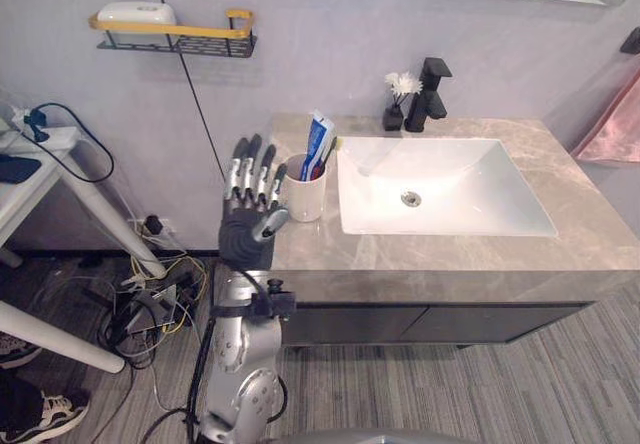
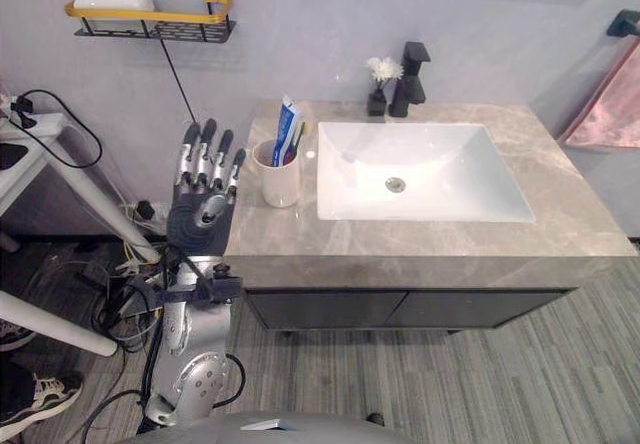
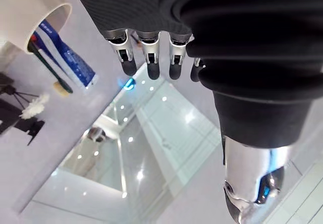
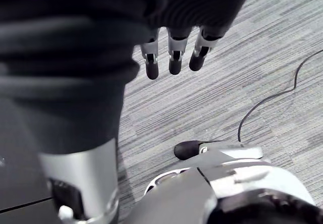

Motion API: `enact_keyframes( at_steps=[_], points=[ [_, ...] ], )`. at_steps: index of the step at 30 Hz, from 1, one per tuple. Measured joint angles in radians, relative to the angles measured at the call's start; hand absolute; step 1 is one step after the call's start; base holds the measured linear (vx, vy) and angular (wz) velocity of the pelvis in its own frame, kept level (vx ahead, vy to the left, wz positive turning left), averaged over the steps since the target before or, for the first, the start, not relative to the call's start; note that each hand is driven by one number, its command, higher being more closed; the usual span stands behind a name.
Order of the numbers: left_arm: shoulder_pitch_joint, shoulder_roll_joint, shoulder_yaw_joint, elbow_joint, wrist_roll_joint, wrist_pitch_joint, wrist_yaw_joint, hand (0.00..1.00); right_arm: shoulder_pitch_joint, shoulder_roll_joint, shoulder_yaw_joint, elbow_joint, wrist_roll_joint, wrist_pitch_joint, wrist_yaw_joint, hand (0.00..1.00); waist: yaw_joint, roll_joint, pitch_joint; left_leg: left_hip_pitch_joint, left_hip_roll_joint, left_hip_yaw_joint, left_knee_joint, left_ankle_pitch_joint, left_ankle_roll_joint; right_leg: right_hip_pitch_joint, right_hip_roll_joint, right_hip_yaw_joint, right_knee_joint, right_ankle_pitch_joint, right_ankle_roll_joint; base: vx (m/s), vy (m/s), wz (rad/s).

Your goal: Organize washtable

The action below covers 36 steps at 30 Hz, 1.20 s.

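Standing on grey counter, white cup with blue toothpaste tube and toothbrush, left hand beside, fingers straight

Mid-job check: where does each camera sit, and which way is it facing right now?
Left eye view: on the head, looking down at the washtable; left hand raised, open, beside the cup.
Right eye view: on the head, slightly offset; both eyes share hand, cup and sink.
Left wrist view: on the left wrist, facing along its fingers past the cup.
Right wrist view: on the right wrist; right hand open, pointing at the floor.
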Motion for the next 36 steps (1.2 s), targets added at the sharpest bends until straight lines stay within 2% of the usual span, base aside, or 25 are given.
enact_keyframes(
  at_steps=[8,16,20,25,31,36],
  points=[
    [-0.064,0.074,-0.085,0.163,-0.001,0.050,-0.025,1.00,-0.022,-0.026,0.055,-0.001,-0.009,0.002,-0.001,0.00,-0.007,0.005,-0.003,0.005,0.002,0.018,0.006,-0.003,0.002,-0.002,0.002,0.013,0.000,0.007,-0.003,-0.01,0.002,-0.05],
    [-0.071,0.107,-0.090,0.297,0.011,0.079,-0.027,1.00,-0.033,-0.033,0.090,-0.003,-0.038,0.002,0.001,0.00,-0.014,0.004,-0.005,0.020,0.000,0.028,-0.015,-0.001,0.002,-0.004,0.002,0.020,-0.006,0.008,-0.003,0.00,0.002,-0.05],
    [-0.079,0.112,-0.087,0.348,0.040,0.099,-0.024,1.00,-0.041,-0.033,0.104,-0.006,-0.040,0.003,0.004,0.00,-0.029,0.000,-0.008,0.023,0.000,0.028,-0.021,0.001,0.002,-0.004,0.002,0.021,-0.007,0.008,-0.003,0.01,0.000,0.00],
    [-0.119,0.116,-0.062,0.419,0.100,0.110,-0.016,1.00,-0.046,-0.033,0.107,-0.009,-0.047,0.004,0.008,0.00,-0.037,-0.002,-0.007,0.042,0.000,0.041,-0.041,0.003,0.004,-0.002,0.002,0.028,-0.008,0.009,-0.003,0.02,0.005,-0.07],
    [-0.152,0.120,0.027,0.477,0.157,0.114,0.019,1.00,-0.058,-0.033,0.109,-0.010,-0.048,0.011,0.021,0.00,-0.060,-0.009,-0.003,0.051,0.000,0.054,-0.047,0.003,0.004,-0.002,0.003,0.037,-0.009,0.009,-0.002,0.01,0.003,-0.06],
    [-0.158,0.129,0.084,0.492,0.188,0.124,0.047,1.00,-0.061,-0.030,0.111,-0.010,-0.049,0.011,0.029,0.00,-0.063,-0.018,0.003,0.058,0.000,0.073,-0.051,0.003,0.004,-0.007,0.003,0.058,-0.009,0.013,0.003,0.00,0.006,-0.11]
  ],
)
